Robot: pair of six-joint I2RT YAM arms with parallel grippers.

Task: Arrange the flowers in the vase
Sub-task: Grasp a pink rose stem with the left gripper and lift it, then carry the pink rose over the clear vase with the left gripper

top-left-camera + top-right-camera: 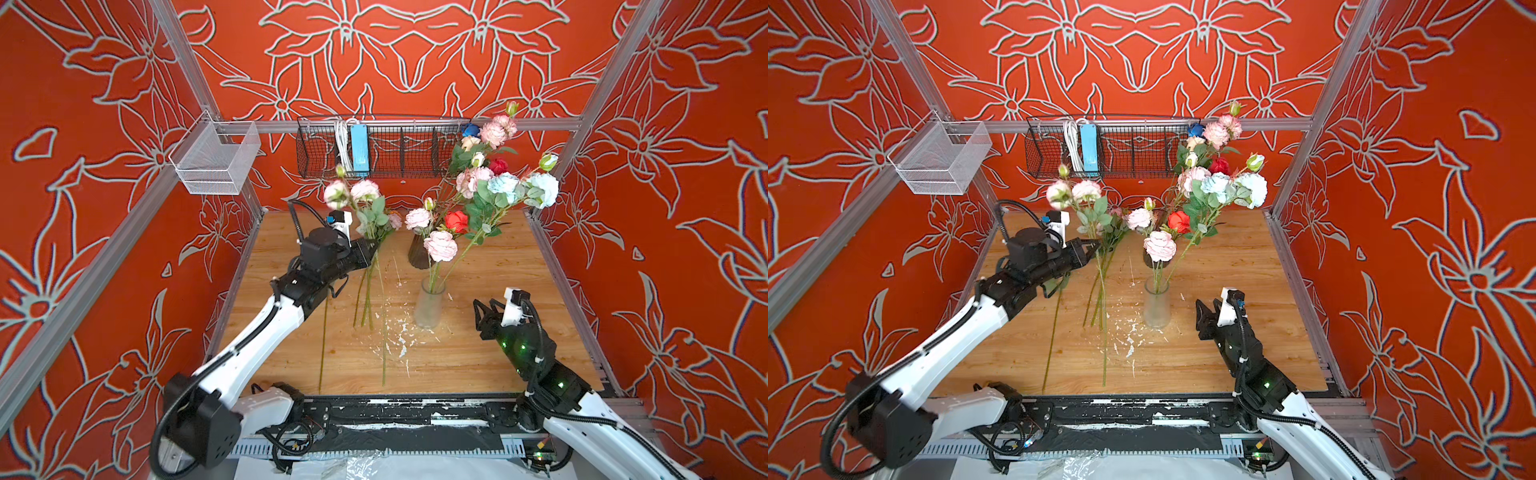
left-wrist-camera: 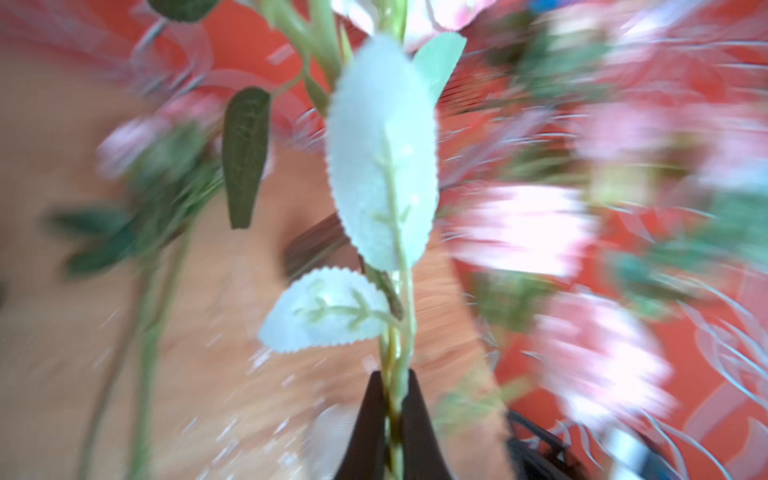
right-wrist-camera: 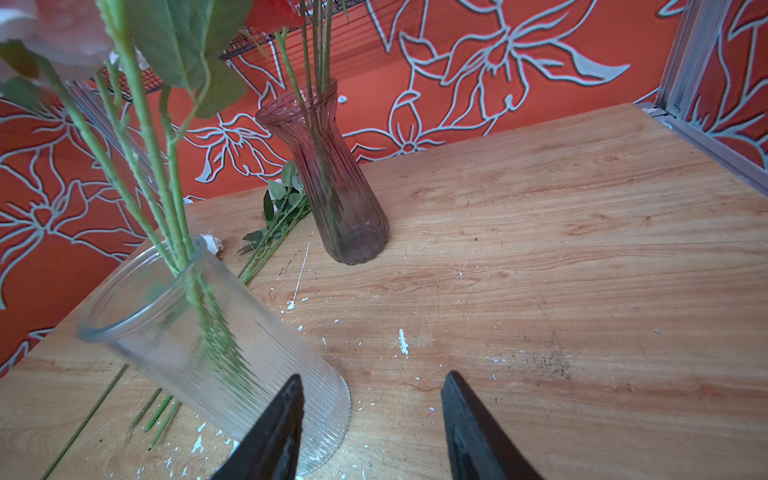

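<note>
1. As I judge it, the step in hand is carrying the lifted flower [image 1: 351, 193] to the clear vase [image 1: 430, 308] and feeding its stem in.
2. To do this well, I should raise it until the stem's foot clears the rim. I should keep it near upright, approach from 10 o'clock, and aim for the free part of the mouth, away from the stems leaning toward 1 o'clock.
3. My left gripper [image 2: 392, 399] is clenched on that flower's stem, just under its leaves, at 10 o'clock of the vase.
4. My right gripper [image 3: 372, 382] is released and holds nothing, near the vase's foot at 4 o'clock.
5. Loose stems [image 1: 368, 300] lie on the table [image 1: 498, 353] at 9 o'clock.
</note>
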